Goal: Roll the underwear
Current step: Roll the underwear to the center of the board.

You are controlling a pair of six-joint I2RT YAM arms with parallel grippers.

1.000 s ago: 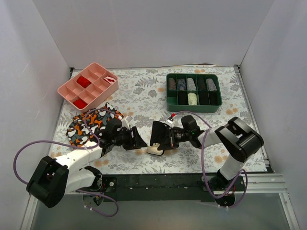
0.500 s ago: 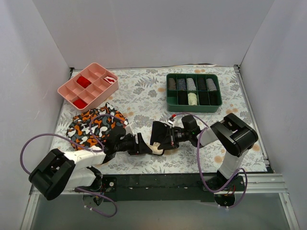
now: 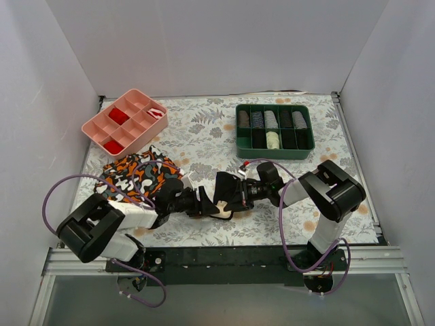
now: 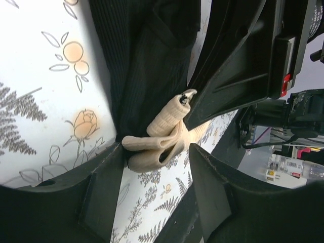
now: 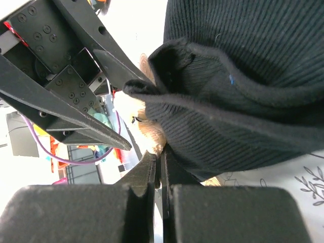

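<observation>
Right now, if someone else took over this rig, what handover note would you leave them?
Left gripper: open, fingers either side of the folded cream waistband.
Right gripper: shut on the underwear, black fabric bunched.
The underwear sits front centre between the grippers; patterned cloth lies apart, to its left.
Done: waistband folded over.
Left: no tidy roll yet; finish rolling.

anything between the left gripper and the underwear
Nothing separates them. In the left wrist view the folded cream waistband of the underwear sits between the fingers of the open left gripper, over the floral table cover.
</observation>
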